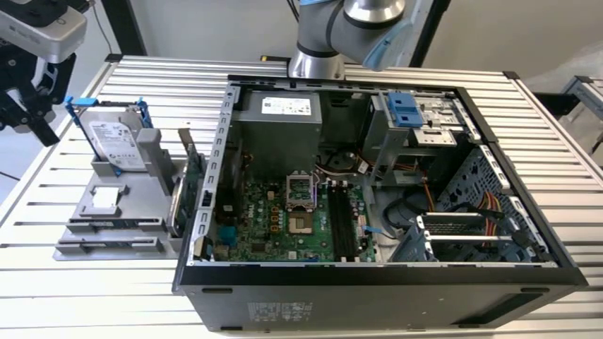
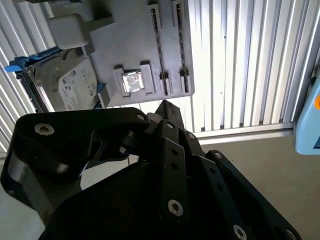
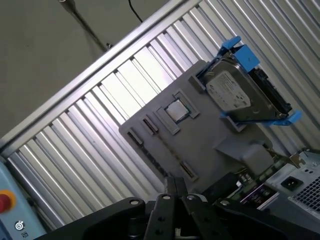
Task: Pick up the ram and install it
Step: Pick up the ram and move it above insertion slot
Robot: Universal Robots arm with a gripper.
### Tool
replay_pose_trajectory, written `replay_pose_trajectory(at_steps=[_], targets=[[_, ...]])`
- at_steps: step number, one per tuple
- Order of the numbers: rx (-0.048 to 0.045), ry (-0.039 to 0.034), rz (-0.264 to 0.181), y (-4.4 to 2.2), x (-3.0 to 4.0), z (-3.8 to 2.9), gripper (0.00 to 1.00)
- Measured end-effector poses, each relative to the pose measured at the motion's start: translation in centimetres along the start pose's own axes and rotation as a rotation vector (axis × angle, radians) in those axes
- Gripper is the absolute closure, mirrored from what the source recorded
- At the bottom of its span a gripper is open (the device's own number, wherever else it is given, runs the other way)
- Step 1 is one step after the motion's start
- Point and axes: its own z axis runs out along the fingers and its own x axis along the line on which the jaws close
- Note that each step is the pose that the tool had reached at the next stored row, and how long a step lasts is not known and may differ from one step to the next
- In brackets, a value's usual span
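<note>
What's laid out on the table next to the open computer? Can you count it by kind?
Hard drive in a blue frame: 1
Small square chip: 1
Green card standing on edge: 1
Grey holder: 1
Total: 4
What the holder's two long slots hold, I cannot tell.

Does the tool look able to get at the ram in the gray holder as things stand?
Probably yes: the tool hangs clear near the gray holder, and the ram lies in its open-topped slot with nothing over it.
</note>
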Motion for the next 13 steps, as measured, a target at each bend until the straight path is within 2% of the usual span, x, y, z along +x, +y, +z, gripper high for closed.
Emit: replay_pose_trajectory(at_steps=[13], targets=[[-0.0016,0.0045,-0.091,0.00,0.00,0.00,1.00]])
